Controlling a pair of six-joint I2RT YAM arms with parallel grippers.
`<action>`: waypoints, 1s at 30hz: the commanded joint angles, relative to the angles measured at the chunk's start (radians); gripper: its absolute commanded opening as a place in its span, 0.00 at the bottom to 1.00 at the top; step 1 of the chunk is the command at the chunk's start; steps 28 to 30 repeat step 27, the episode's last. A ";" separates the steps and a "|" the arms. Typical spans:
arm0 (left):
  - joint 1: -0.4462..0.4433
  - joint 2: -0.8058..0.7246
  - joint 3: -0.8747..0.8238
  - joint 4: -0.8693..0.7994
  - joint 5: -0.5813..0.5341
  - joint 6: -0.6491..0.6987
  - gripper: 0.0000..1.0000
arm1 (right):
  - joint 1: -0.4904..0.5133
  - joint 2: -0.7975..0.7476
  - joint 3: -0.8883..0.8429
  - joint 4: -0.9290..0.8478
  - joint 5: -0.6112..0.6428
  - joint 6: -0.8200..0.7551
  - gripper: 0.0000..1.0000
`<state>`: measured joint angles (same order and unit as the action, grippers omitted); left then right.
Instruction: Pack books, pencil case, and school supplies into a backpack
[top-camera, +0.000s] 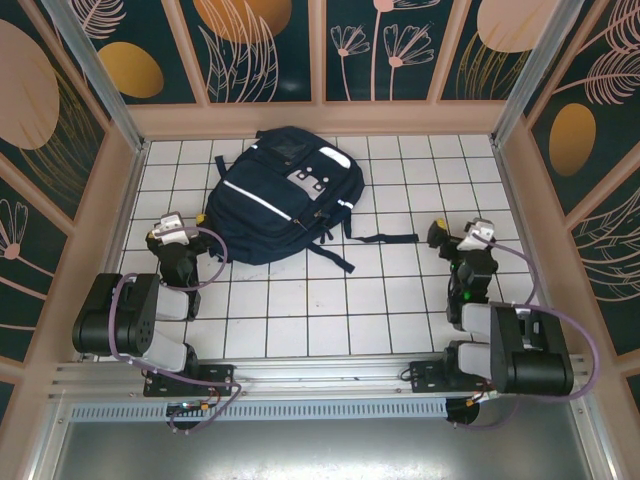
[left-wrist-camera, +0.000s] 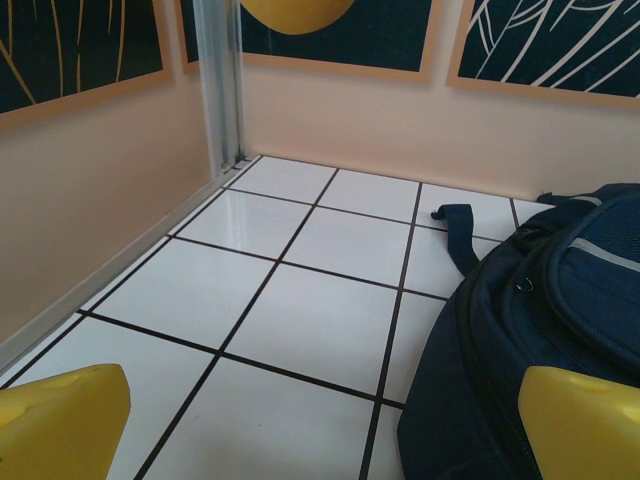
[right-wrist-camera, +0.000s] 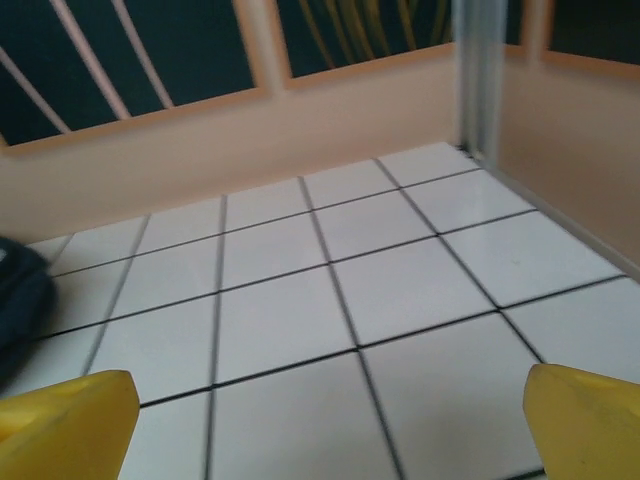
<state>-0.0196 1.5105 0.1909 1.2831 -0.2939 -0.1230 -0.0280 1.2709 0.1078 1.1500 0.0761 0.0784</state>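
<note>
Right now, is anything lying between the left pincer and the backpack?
Nothing visible does. The open left pincer sits just beside the navy backpack, with only white floor tiles between them. In the left wrist view the backpack lies right next to one yellow fingertip.

I'm looking at a white-tiled counter (top-camera: 330, 310) with dark grout lines and a peach wall along its far edge and both sides. A navy backpack (top-camera: 285, 195) lies flat on it, far and left of centre, front up. Its dark straps (top-camera: 385, 238) trail right across the tiles.
</note>
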 joint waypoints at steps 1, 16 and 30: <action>0.003 0.005 0.019 0.035 0.015 0.002 0.99 | 0.004 0.142 0.025 0.176 0.056 -0.014 0.99; 0.003 0.007 0.024 0.025 0.019 0.006 0.99 | 0.008 0.267 0.122 0.104 -0.029 -0.052 0.99; 0.003 0.007 0.025 0.025 0.019 0.006 0.99 | 0.007 0.268 0.123 0.103 -0.034 -0.052 0.99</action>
